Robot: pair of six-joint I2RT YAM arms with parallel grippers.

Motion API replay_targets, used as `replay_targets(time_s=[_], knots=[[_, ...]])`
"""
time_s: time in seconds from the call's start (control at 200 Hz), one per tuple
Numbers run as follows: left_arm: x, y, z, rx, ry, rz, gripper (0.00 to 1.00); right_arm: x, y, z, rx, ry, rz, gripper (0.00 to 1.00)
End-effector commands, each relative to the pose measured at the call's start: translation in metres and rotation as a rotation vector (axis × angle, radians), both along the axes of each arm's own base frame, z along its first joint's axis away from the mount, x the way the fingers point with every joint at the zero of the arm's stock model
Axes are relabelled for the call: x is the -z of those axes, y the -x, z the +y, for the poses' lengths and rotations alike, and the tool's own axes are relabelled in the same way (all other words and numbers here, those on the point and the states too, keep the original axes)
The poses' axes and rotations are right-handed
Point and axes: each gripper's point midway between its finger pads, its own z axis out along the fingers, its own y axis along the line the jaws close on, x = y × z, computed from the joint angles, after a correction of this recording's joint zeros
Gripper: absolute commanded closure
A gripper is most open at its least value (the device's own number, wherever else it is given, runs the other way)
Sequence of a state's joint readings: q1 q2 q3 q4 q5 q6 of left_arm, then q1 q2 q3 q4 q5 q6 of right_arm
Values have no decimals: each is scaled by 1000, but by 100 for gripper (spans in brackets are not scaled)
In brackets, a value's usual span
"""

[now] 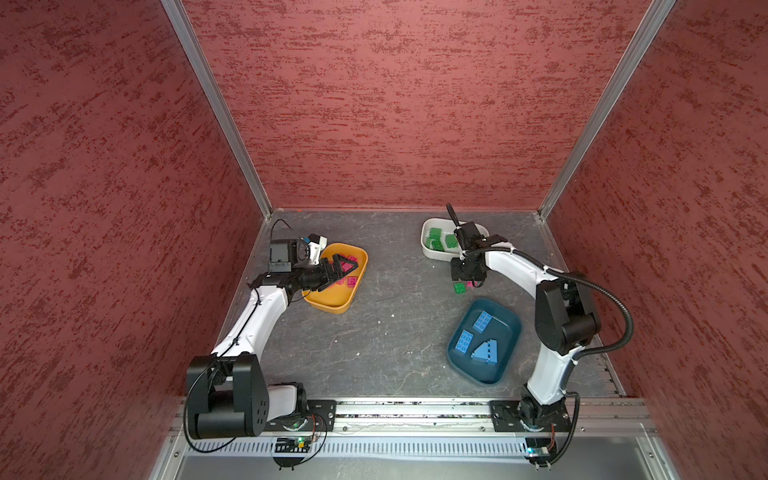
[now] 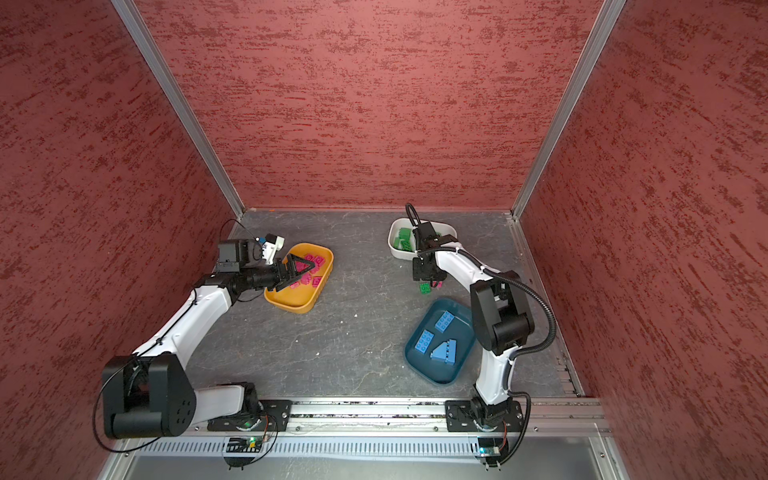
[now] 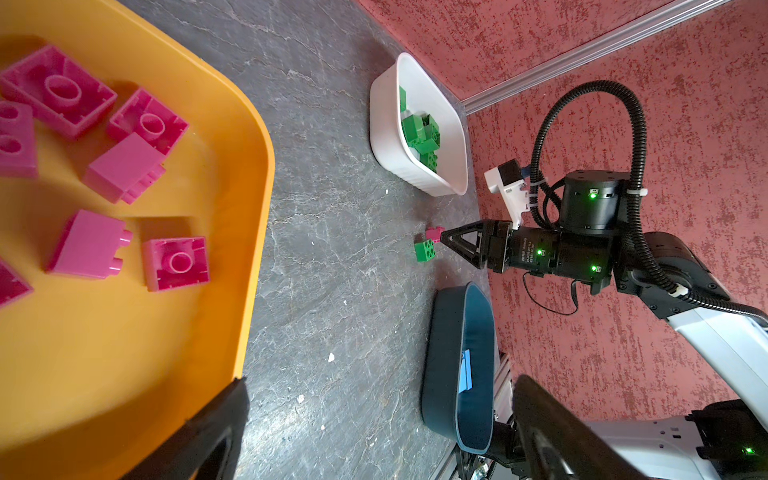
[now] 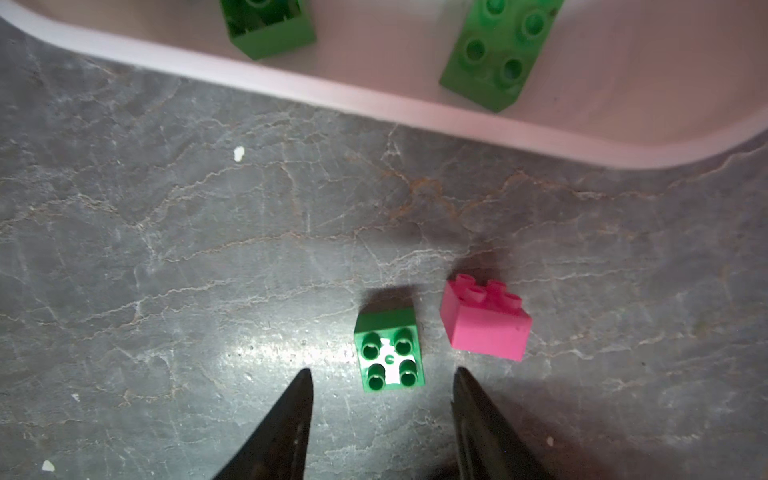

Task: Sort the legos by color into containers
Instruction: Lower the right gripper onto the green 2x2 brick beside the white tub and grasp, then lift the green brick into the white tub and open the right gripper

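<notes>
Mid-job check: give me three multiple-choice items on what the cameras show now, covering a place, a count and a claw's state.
1. Where does the loose green brick lie?
A. inside a bin
B. on the table beside the pink brick
C. stacked on the pink brick

2. How many blue pieces lie in the teal bin?
A. one
B. six
C. three

3. How is the right claw?
A. open, holding nothing
B. shut on the pink brick
C. shut on the green brick

Answers:
1 B: both bricks sit side by side on the table.
2 C: two bricks and one sloped piece show in both top views.
3 A: its fingertips flank the green brick with gaps.
</notes>
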State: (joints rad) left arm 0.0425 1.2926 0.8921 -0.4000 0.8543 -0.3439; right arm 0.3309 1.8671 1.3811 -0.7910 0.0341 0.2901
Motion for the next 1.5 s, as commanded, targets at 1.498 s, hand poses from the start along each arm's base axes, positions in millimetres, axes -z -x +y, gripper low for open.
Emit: replay_targets(time_s=[1.498], knots=[[-26, -20, -28, 61, 68, -59, 1, -63, -116, -29, 102, -68, -215, 78]])
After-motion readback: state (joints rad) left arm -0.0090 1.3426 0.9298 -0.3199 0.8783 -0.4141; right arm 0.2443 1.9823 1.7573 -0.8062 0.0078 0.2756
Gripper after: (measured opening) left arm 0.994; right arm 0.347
